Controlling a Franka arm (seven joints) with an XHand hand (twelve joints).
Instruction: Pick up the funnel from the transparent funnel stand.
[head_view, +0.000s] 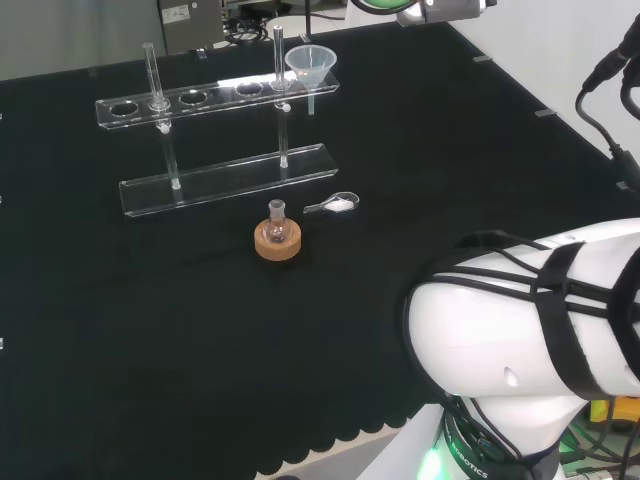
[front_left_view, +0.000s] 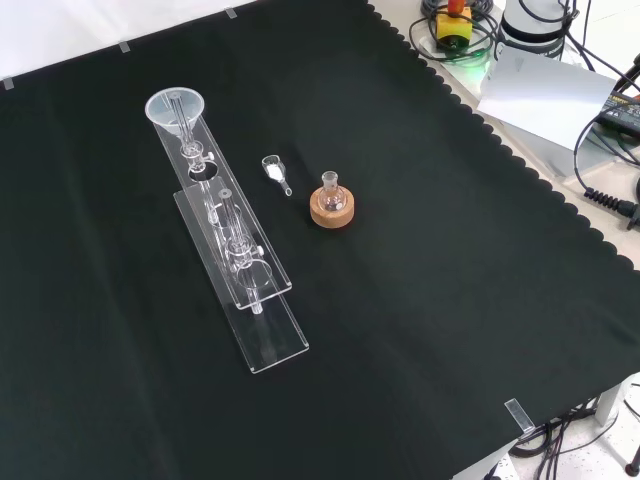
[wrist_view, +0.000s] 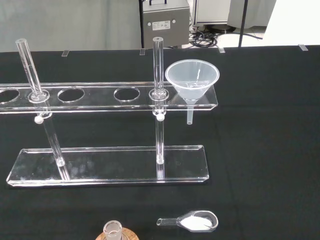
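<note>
A clear funnel (head_view: 311, 66) (front_left_view: 176, 110) (wrist_view: 192, 82) sits upright in the end hole of the transparent funnel stand (head_view: 222, 178) (front_left_view: 264, 340) (wrist_view: 107, 166), its stem hanging below the upper shelf. The stand has a flat base, two clear posts and a shelf with several round holes. In the head view the funnel is at the shelf's right end; in the front view it is at the far end, upper left.
A small round flask on a cork ring (head_view: 277, 240) (front_left_view: 330, 208) (wrist_view: 116, 233) stands in front of the stand. A clear scoop with white powder (head_view: 334, 205) (front_left_view: 274, 170) (wrist_view: 192, 221) lies beside it. The arm's white link (head_view: 530, 340) is at the head view's lower right.
</note>
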